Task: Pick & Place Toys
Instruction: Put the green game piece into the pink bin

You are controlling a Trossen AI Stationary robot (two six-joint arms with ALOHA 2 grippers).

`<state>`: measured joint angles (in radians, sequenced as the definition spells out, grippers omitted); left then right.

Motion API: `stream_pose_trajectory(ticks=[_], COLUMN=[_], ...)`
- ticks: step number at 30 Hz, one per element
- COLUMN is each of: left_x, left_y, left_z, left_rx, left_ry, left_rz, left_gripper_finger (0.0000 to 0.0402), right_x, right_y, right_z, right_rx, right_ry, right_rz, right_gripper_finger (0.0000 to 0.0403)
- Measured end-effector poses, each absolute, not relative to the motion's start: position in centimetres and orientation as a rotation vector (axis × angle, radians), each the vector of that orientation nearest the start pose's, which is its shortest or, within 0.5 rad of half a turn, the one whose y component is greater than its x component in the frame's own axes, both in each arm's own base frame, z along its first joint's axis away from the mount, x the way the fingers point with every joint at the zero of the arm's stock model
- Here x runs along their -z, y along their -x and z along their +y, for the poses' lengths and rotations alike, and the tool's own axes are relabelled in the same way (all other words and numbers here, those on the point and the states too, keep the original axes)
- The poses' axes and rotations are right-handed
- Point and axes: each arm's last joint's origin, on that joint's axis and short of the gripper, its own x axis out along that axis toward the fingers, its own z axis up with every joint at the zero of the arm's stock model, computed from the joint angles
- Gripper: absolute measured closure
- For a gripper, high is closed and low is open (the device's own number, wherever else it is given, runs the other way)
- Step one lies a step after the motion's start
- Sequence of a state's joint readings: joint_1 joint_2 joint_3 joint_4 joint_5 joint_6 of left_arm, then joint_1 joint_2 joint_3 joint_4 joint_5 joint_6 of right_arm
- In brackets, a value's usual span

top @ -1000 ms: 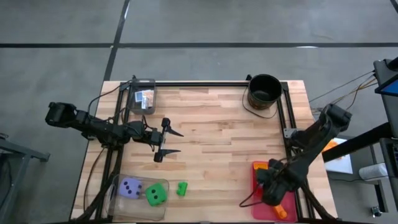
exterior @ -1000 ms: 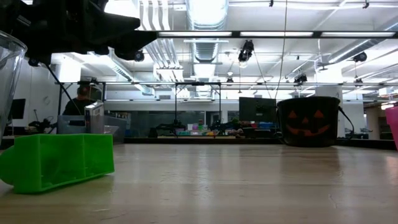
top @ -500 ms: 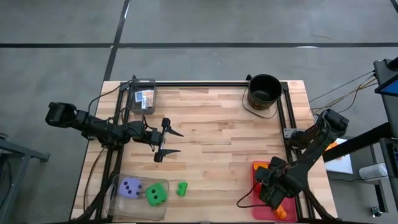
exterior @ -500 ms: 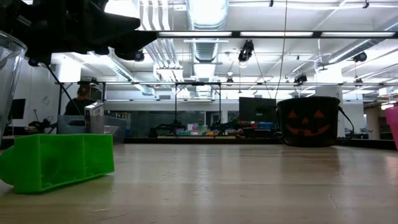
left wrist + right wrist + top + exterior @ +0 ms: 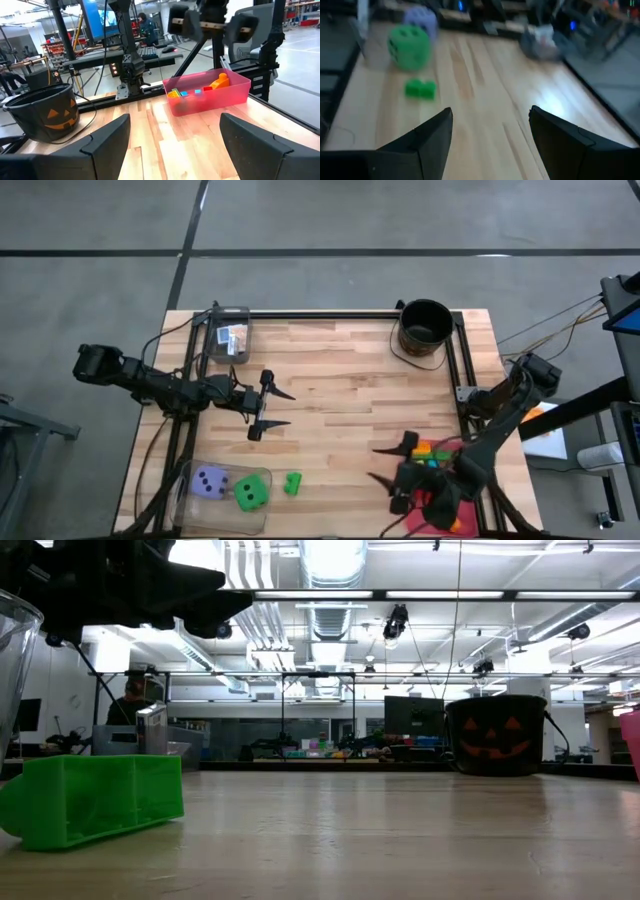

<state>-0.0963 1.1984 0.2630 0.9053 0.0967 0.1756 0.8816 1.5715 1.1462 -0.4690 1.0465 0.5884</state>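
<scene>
Both claws spread wide and empty above the table.
Right gripper (image 5: 385,463) hangs beside the pink tray (image 5: 235,92); left gripper (image 5: 277,408) mid-table; green brick (image 5: 292,483), black bucket (image 5: 425,326) stand apart.

1. Left arm reaches in from the table's left edge; left gripper (image 5: 272,409) hangs mid-table, fingers spread wide.
2. Right arm bends in from the right edge; right gripper (image 5: 385,465) sits near the front, fingers apart.
</scene>
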Motion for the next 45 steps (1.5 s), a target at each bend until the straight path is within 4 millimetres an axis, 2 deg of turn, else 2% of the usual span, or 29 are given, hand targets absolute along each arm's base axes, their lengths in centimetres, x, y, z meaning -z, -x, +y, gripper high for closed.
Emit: stream_pose_trajectory(ticks=[3, 8, 12, 15, 19, 23, 27, 35, 45], left_x=[-18.5, -18.4, -18.2, -18.0, -17.6, -17.9, -18.8, -21.0, -20.2], left_y=[-21.3, -21.3, -21.3, -21.3, -21.3, -22.2, -22.9, -23.2, -26.0], left_z=[-2.3, -2.3, -2.3, -2.3, -2.5, -2.9, -4.0, -7.8, -9.5], left_rx=[0.195, 0.196, 0.198, 0.2, 0.243, 0.326, 0.333, 0.458, 0.469], left_ry=[-0.175, -0.175, -0.175, -0.174, -0.161, -0.125, -0.13, -0.254, -0.241], left_rz=[0.014, 0.019, 0.043, 0.066, 0.121, 0.264, 0.441, 0.616, 0.733], left_gripper_finger=[0.0094, 0.0094, 0.0094, 0.0094, 0.0094, 0.0094, 0.0094, 0.0094, 0.0097], right_x=[-25.6, -25.1, -23.8, -21.6, -18.8, -17.6, -17.5, -17.6, -17.6], right_y=[-24.0, -27.4, -29.3, -30.0, -29.9, -29.0, -28.6, -28.6, -28.6], right_z=[23.6, 23.3, 21.2, 18.6, 14.9, 13.2, 13.2, 13.3, 13.3], right_rx=[0.202, -0.111, -0.281, -0.261, -0.176, -0.141, -0.147, -0.152, -0.15], right_ry=[0.188, 0.202, 0.22, 0.208, 0.101, 0.019, -0.002, -0.004, -0.001], right_rz=[0.36, 0.145, -0.041, -0.015, 0.056, 0.06, 0.045, 0.041, 0.048], right_gripper_finger=[0.0141, 0.0141, 0.0141, 0.0141, 0.0141, 0.0141, 0.0141, 0.0141, 0.0141])
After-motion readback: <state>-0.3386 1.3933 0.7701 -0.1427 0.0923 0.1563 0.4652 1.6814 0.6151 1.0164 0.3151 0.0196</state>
